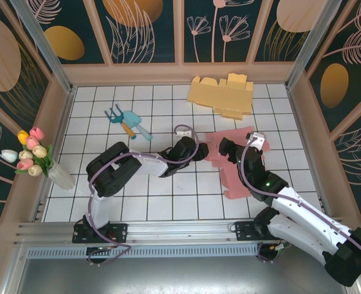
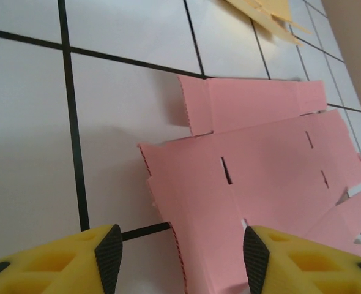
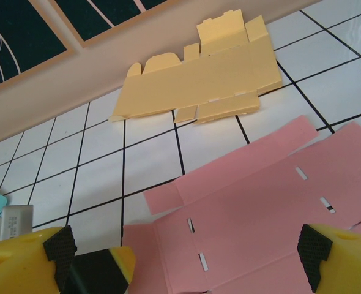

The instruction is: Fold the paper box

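Note:
The pink paper box [image 1: 232, 184] lies flat and unfolded on the white tiled table, right of centre. My left gripper [image 1: 204, 149] is low at the box's left edge. In the left wrist view the jaws [image 2: 177, 254] stand apart with the box's left flap [image 2: 205, 208] between them. The right pad [image 2: 256, 257] is over the pink sheet and the left pad [image 2: 109, 254] is over bare tile. My right gripper [image 1: 228, 149] hovers wide open over the pink box [image 3: 260, 196], nothing between its fingers [image 3: 186, 251]. The left gripper's yellow finger [image 3: 110, 263] shows beside it.
A yellow flat box blank [image 1: 222, 95] lies at the back against the wall, also in the right wrist view [image 3: 211, 73]. Blue toy garden tools [image 1: 128, 122] lie left of centre. A vase of tulips [image 1: 37, 156] stands at the left wall. Walls enclose the table.

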Available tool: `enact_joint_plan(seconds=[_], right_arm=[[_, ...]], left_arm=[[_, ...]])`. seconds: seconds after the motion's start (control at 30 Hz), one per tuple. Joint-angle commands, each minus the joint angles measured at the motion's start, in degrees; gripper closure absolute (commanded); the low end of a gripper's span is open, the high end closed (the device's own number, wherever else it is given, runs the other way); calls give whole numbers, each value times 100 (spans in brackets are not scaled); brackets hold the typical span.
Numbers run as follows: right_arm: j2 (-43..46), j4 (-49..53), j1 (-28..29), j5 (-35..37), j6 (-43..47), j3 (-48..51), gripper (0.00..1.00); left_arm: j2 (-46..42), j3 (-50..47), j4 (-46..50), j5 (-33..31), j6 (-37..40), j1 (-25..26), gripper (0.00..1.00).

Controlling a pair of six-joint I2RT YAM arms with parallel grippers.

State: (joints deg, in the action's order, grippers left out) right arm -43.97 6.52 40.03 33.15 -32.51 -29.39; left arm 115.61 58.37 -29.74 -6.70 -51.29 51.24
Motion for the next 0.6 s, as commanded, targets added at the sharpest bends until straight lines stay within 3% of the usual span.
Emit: enact_joint_plan(seconds=[0.0,0.3,0.57], right_arm=[[47,69,34,-4,-11,47,4],[26,-18,38,-69,48,-9,4],[-30,-16,40,-256,78,-164,5]], left_arm=[[221,274,135,-105,28,23,46],[439,745,286,-273,295,18,63],[761,964,317,-204,160,19,65]])
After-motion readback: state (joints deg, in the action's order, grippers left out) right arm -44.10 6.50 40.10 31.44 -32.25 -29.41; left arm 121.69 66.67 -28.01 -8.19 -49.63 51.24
